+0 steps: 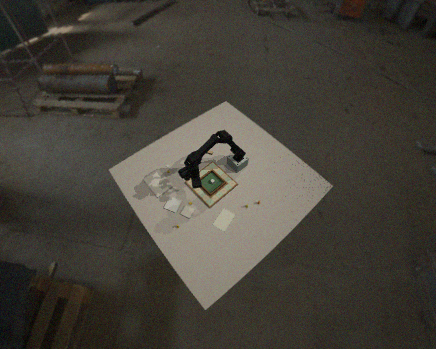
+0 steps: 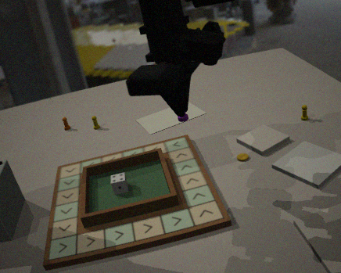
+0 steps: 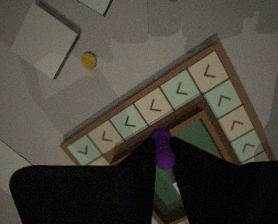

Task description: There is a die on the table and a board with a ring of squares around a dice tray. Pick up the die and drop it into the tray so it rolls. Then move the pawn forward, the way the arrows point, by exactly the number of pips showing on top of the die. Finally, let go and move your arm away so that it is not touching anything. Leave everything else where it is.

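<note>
My gripper (image 2: 181, 113) (image 3: 161, 143) is shut on the purple pawn (image 2: 183, 117) (image 3: 165, 159) and holds it in the air above the board (image 2: 148, 235) (image 3: 150, 107) (image 1: 229, 185). The fingers hide much of the pawn in the exterior view. The white die (image 2: 119, 184) (image 1: 212, 181) rests inside the green-floored tray (image 2: 129, 211) (image 3: 192, 137), with four pips on top. In the wrist view the fingers cover most of the die. Arrows on the squares point around the ring.
A yellow disc (image 2: 242, 157) (image 3: 89, 60) and pale flat tiles (image 2: 263, 138) (image 2: 310, 162) lie beside the board. An orange pawn (image 2: 66, 123) and two yellow pawns (image 2: 95, 123) (image 2: 304, 113) stand farther off. A pale sheet (image 2: 156, 124) (image 1: 224, 219) and a grey box (image 2: 5, 207) (image 1: 237, 164) are nearby.
</note>
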`<state>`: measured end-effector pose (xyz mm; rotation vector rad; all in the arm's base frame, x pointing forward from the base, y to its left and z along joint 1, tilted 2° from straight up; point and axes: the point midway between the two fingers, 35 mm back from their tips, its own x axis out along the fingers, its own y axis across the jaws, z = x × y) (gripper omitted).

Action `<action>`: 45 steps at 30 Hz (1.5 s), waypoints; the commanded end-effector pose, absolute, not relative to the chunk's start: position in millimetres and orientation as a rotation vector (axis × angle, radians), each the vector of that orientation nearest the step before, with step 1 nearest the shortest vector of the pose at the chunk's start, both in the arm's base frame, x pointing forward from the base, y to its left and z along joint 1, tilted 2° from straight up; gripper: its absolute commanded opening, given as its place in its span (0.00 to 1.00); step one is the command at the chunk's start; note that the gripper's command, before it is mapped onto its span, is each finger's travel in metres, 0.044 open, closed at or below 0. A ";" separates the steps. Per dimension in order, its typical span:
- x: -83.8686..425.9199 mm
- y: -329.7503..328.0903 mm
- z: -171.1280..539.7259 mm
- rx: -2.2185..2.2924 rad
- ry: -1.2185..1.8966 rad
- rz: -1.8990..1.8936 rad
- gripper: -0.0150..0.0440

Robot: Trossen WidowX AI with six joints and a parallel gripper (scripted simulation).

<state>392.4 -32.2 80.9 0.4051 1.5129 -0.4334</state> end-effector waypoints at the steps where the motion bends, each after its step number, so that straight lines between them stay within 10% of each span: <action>1: 389.3 -31.9 88.8 0.408 1.523 -0.436 0.25; 45: 341.6 104.6 -25.9 0.417 1.531 -0.427 0.25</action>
